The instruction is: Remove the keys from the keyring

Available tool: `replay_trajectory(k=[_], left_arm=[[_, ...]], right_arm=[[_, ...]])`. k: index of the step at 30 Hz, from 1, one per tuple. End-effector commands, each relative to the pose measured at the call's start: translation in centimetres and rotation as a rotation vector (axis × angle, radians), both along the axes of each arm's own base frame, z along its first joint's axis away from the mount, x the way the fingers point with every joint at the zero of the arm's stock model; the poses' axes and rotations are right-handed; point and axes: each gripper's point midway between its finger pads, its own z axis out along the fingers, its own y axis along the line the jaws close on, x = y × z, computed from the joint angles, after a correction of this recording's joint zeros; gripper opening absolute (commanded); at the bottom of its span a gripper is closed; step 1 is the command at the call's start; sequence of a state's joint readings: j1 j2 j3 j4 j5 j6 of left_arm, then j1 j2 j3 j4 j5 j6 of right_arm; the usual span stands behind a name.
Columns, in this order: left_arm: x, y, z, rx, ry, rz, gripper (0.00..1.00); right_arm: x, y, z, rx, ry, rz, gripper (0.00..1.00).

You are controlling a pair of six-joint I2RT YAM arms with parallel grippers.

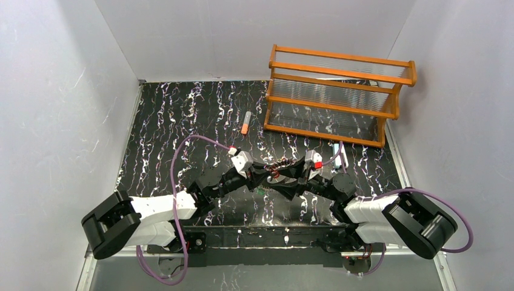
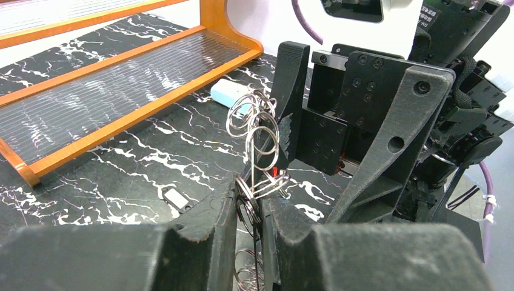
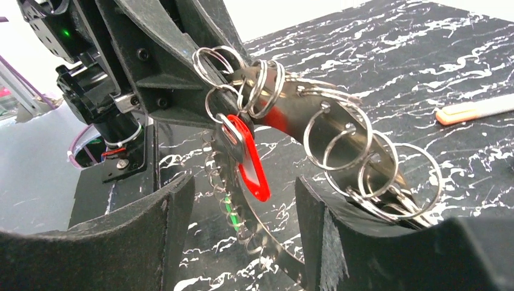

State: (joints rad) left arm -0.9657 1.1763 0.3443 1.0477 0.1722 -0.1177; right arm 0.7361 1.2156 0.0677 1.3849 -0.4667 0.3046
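The keyring [image 3: 315,115], a flat grey metal ring hung with small wire loops, is held upright above the table's middle [image 1: 277,174]. My left gripper [image 2: 257,212] is shut on its rim, coming in from the left [image 1: 265,177]. My right gripper [image 3: 242,230] faces it, open, with the ring's lower edge passing between the fingers. A red key [image 3: 251,163] hangs from a loop between those fingers, and a green key [image 3: 229,203] shows behind the ring's edge. A small dark-and-white key [image 2: 176,197] lies on the table.
An orange wooden rack [image 1: 339,97] stands at the back right. An orange-and-grey tube [image 1: 245,123] lies left of it. A pale white-blue clip [image 2: 233,92] rests just in front of the rack, behind the right arm. White walls enclose the black marbled table.
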Motion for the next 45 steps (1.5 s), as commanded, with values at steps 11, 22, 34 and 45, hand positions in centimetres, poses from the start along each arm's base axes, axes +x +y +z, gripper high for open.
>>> replay_trajectory(k=[11,22,34,45], left_arm=[[-1.5,-1.2,5.9,-0.146,-0.061,-0.093,0.0],[-0.7,-0.4,6.1,-0.154,-0.073,-0.033,0.0],[1.2,1.0,4.8,-0.119,-0.087,0.098,0.0],[3.4,2.1,2.8,-0.022,-0.063,0.229,0.0]], right_arm=[[0.8,1.2,5.4,0.13,-0.152,0.039,0.58],[0.4,1.4,4.9,0.11,-0.118,0.067,0.08],[-0.6,1.5,3.9,-0.026,-0.031,0.125,0.01],[-1.8,1.8,4.6,-0.101,0.027,0.21,0.01]])
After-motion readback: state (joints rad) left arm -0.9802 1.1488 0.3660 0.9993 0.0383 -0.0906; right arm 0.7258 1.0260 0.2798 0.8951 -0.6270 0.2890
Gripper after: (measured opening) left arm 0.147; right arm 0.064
